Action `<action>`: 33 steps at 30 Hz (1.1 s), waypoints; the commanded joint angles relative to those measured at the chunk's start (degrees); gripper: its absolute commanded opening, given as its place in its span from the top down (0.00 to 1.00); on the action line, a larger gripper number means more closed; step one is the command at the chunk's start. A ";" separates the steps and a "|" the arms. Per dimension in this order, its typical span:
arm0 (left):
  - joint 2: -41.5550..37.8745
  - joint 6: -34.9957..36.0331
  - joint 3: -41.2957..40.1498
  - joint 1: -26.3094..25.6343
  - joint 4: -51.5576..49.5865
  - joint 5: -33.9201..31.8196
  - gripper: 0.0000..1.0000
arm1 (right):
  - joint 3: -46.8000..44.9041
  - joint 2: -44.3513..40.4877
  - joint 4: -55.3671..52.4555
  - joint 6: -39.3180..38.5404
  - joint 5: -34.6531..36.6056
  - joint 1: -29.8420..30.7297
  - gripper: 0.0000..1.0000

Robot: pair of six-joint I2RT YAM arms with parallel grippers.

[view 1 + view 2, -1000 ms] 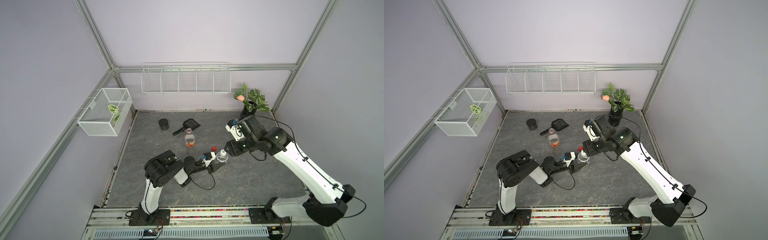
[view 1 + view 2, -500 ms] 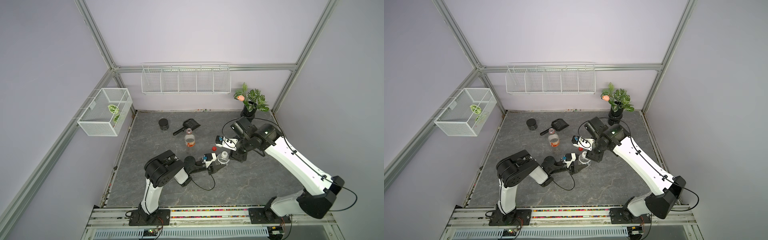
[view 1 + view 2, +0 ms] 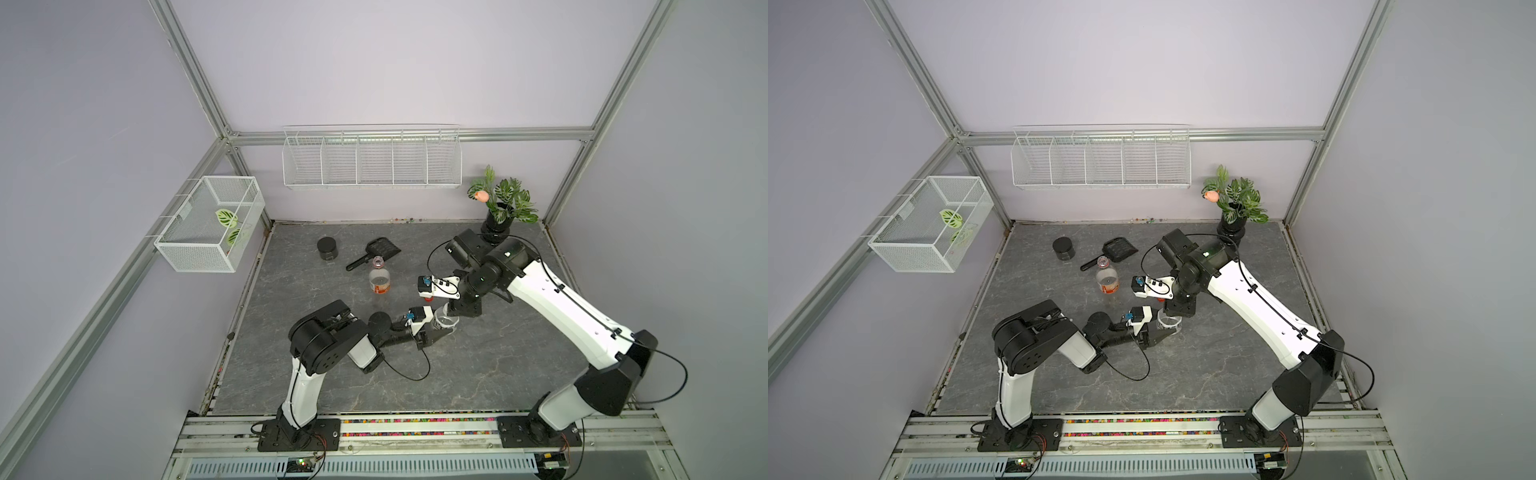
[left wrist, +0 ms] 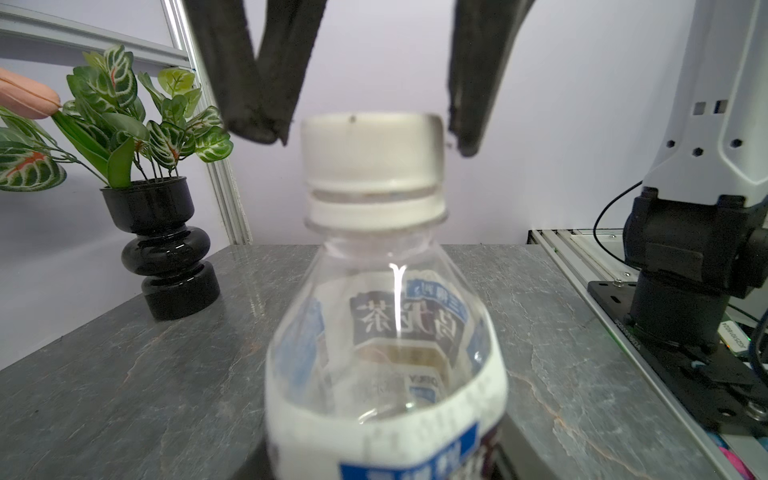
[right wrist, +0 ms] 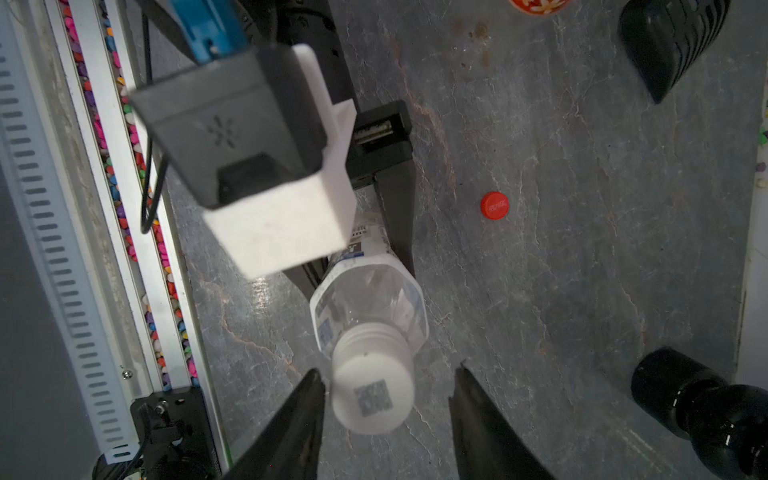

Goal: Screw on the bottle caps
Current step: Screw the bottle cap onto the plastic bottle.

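Observation:
The shorter bottle (image 3: 445,326) with the white label stands upright mid-table, and my left gripper (image 3: 440,331) is shut on its body from the side. A white cap (image 5: 372,390) sits on its neck. My right gripper (image 5: 388,370) hangs over it pointing down, open, its fingers (image 4: 253,124) on either side of the cap; one is close against it, the other stands clear. The red cap (image 5: 494,205) lies loose on the table beside the bottle. Further back, the taller bottle (image 3: 379,282) with the orange-red band stands uncapped.
A black jar (image 3: 327,248) and a black scoop (image 3: 376,251) lie at the back left. A black vase with plants (image 3: 496,224) stands in the back right corner. Wire baskets hang on the back and left walls. Rails run along the front edge.
My right arm has lowered its gripper a little and turned it round over the white cap. The left gripper and its bottle have stayed put.

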 commanded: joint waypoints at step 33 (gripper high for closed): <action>-0.17 -0.91 -0.25 -1.70 -3.78 -5.91 0.54 | -9.00 -2.16 -2.18 84.93 10.59 5.13 0.88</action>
